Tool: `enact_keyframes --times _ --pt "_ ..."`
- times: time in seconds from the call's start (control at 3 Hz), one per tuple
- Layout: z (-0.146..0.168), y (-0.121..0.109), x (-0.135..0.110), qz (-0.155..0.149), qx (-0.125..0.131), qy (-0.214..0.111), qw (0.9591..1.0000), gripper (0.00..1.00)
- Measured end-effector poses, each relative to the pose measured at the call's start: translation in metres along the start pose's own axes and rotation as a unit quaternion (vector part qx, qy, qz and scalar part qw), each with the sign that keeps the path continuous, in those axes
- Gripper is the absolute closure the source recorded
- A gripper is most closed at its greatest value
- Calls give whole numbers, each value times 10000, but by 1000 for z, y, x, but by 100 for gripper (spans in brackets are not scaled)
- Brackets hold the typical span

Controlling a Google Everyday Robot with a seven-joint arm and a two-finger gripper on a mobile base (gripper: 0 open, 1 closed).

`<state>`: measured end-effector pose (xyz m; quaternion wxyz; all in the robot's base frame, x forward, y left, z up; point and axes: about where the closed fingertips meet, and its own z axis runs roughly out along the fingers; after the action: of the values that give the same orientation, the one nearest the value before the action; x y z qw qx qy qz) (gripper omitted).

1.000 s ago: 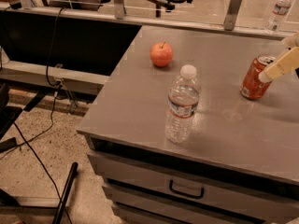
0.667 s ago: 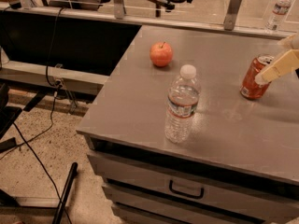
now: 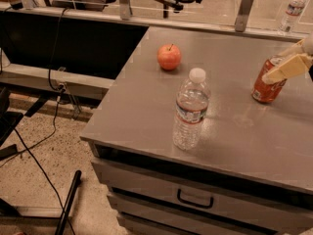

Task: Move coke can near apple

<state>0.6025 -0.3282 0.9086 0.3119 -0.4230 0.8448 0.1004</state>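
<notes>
Broadly, one gray cabinet top (image 3: pixel 142 106) fills the view, with drawers below its front edge.

Count: water bottles 2, gripper 1, coke can 1, apple 1.
- Near water bottle (image 3: pixel 190 110): upright, centre of the top, about 6 o'clock from the apple.
- Far water bottle (image 3: pixel 293 5): at 1 o'clock, beyond the rail, well apart from everything else.
- Gripper (image 3: pixel 276 67): enters at the 3 o'clock edge. Its pale fingers (image 3: pixel 286 67) sit on either side of the can's upper part and are still closing on it.
- Coke can (image 3: pixel 266 89): right side of the top, long axis near upright, leaning slightly.
- Apple (image 3: pixel 169 57): stem up, toward the back left of the top.

Key relation: the apple lies at roughly 10 o'clock from the can and gripper, well apart. My reading is that the near bottle stands just below that line, so the carry should pass behind it.
</notes>
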Motion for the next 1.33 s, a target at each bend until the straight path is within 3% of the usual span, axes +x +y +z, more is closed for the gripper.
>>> enact_keyframes --times 0.67,1.33 --pt "11 1 -6 -53 -83 -43 9999 98" --pt "16 17 -87 -495 -361 -529 9967 100"
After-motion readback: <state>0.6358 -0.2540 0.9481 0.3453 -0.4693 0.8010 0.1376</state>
